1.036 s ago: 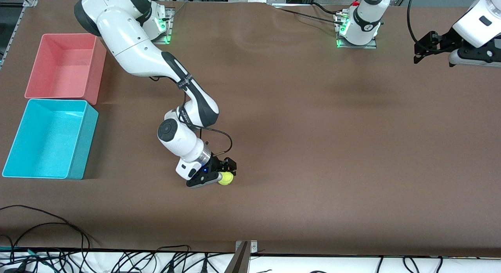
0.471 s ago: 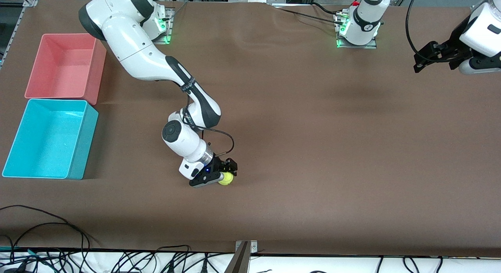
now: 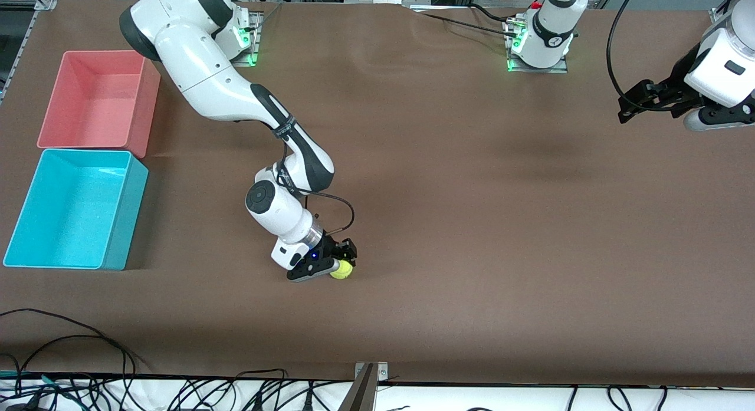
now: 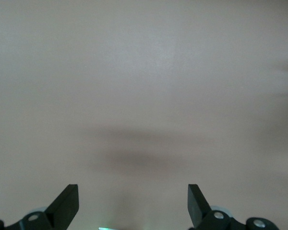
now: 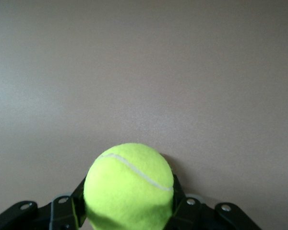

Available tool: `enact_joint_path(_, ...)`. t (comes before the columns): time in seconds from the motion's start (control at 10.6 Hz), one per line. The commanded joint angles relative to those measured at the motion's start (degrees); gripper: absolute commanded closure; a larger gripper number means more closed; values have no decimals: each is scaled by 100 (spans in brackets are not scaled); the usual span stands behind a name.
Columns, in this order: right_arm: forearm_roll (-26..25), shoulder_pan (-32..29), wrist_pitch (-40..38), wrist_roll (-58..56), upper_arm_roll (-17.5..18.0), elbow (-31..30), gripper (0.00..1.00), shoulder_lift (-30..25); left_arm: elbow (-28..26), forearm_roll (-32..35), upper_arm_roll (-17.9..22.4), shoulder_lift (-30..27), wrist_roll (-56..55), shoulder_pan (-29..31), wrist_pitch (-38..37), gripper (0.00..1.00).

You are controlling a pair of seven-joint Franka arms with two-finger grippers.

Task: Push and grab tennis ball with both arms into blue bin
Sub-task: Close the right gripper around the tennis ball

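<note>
The tennis ball is yellow-green and sits low at the brown table near its middle, nearer to the front camera. My right gripper is shut on it, its fingers pressed against both sides of the ball. The blue bin stands empty at the right arm's end of the table. My left gripper is open and empty, up over the left arm's end of the table; the left wrist view shows its fingertips wide apart above bare table.
A pink bin stands beside the blue bin, farther from the front camera. Cables lie along the table's near edge. The two arm bases stand at the table's back edge.
The left arm has shifted with its gripper dropping slightly in the view. The right gripper has stayed at the ball, with the right arm's elbow shifting a little.
</note>
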Motion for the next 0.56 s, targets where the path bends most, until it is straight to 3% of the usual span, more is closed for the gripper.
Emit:
enact_joint_path(0.0, -96, -55, -585, -22, -30, 203, 96, -109, 214, 115, -76, 106, -67, 10, -55, 0)
enact_joint_path(0.47, -113, -424, -2827, -39, -38, 194, 96, -1005, 337, 107, -208, 106, -76, -35, -81, 0)
